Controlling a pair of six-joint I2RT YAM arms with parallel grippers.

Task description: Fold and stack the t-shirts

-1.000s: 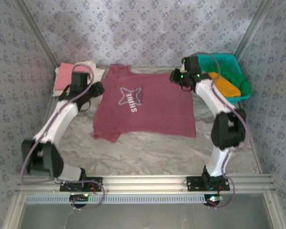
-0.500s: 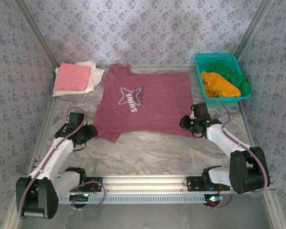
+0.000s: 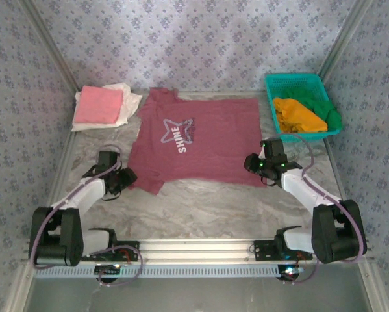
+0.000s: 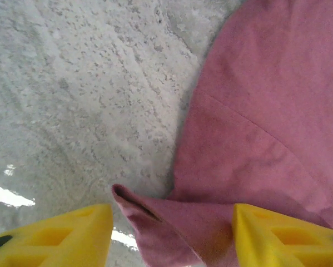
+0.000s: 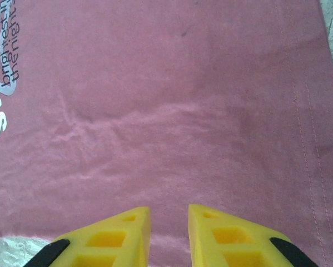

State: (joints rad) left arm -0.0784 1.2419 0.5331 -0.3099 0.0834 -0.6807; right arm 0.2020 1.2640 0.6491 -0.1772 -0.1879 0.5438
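Far left: a folded pink t-shirt [image 3: 98, 105] sits on a cream t-shirt [image 3: 128, 92], likely the stack, at the worktop [image 3: 207, 208] corner. The left tool [image 4: 172, 219] is low at the maroon t-shirt [image 3: 200, 146]'s near-left sleeve, jaws wide apart astride a curled fold, gripping nothing; probably lining up a pinch. The maroon tee lies flat mid-worktop, print up, unfolded. The right tool [image 5: 169, 214] is over its near-right hem, jaws a narrow gap apart, cloth flat, no hold seen. Far right: the orange t-shirt [image 3: 298, 116] and green t-shirt [image 3: 328, 112] wait in the teal basket [image 3: 295, 78].
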